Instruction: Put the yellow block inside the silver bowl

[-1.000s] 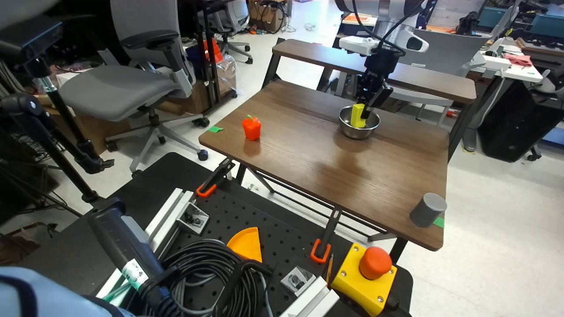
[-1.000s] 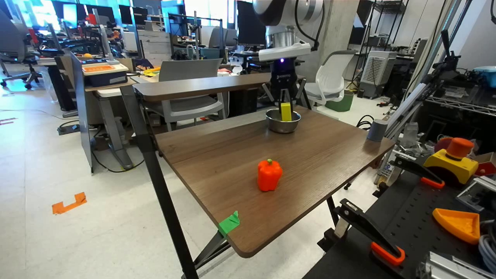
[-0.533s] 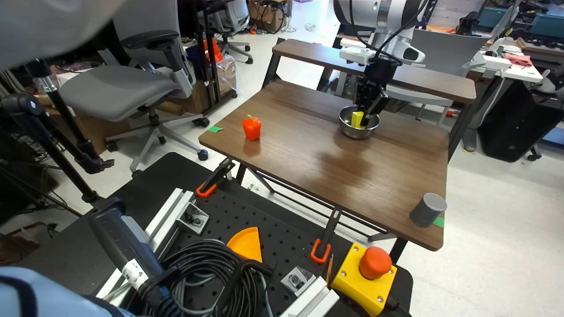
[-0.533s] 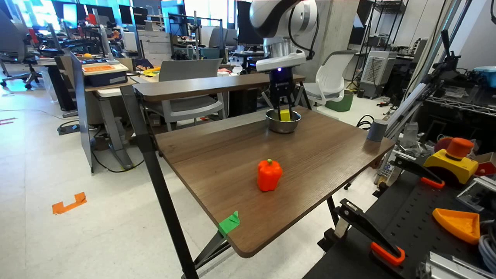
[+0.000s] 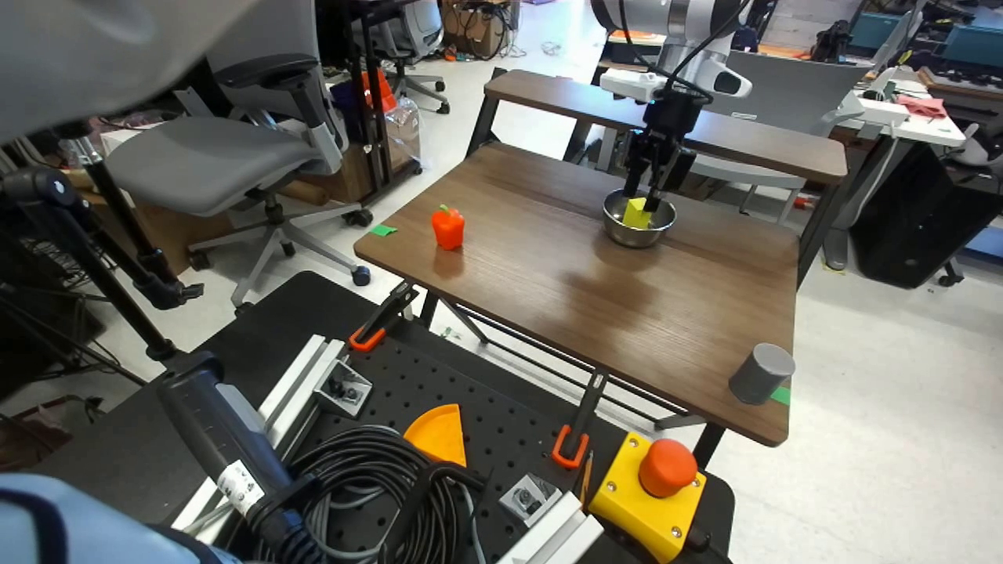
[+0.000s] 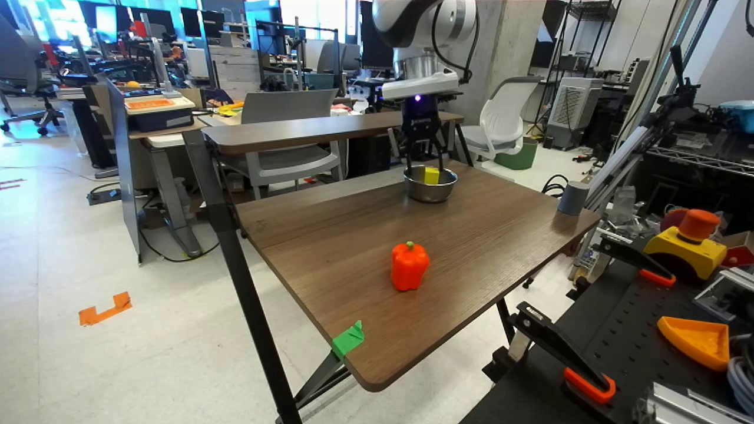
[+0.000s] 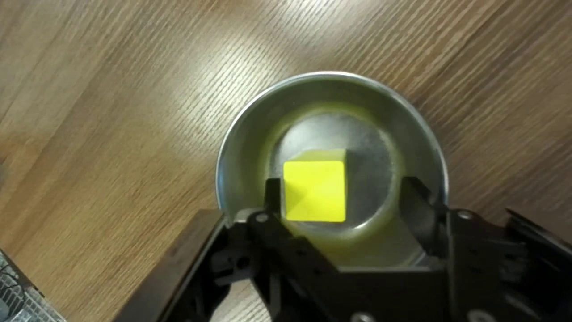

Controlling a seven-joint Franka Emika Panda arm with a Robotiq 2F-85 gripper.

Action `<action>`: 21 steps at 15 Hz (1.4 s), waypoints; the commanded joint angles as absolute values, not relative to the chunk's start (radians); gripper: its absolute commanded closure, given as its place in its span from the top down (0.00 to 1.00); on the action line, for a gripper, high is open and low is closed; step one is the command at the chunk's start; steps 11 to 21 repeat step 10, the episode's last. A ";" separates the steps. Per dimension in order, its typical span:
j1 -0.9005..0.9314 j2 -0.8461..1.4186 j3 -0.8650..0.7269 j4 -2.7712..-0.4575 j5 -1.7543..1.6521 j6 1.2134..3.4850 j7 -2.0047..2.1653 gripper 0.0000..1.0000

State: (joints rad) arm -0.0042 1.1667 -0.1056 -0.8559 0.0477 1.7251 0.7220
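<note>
The yellow block point(image 7: 315, 191) is inside the silver bowl point(image 7: 243, 147) in the wrist view, with its square top facing the camera. Both exterior views show the block point(image 5: 636, 213) point(image 6: 431, 175) with its top near the level of the bowl's rim point(image 5: 633, 237) point(image 6: 429, 193). My gripper point(image 7: 344, 194) is open over the bowl, its fingertips on either side of the block. One fingertip is right beside the block's left face; whether they touch I cannot tell. A wide gap separates the other fingertip from the block. The block's underside is hidden.
An orange-red toy pepper point(image 5: 448, 228) stands on the wooden table point(image 5: 533, 266). A grey cylinder point(image 5: 761, 374) is near the table's corner. A raised wooden shelf point(image 6: 306, 131) runs along the table's edge by the arm. Two clamps sit beside the table, one of them a black clamp point(image 6: 559, 347).
The gripper, shut on the yellow block a second ago, has lowered it into the bowl. Its fingers have since spread, leaving the block in the bowl, and the hand has shifted slightly.
</note>
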 commanded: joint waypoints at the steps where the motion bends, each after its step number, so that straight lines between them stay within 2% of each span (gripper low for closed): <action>1: -0.009 1.061 -0.058 -0.927 0.077 1.731 0.650 1.00; 3: -0.001 0.980 -0.041 -0.993 0.065 1.706 0.601 1.00; 4: -0.001 1.086 -0.061 -0.884 0.051 1.723 0.651 0.99; 8: 0.013 1.003 -0.062 -0.951 0.063 1.707 0.615 1.00; 21: 0.012 1.001 -0.063 -0.965 0.063 1.707 0.612 1.00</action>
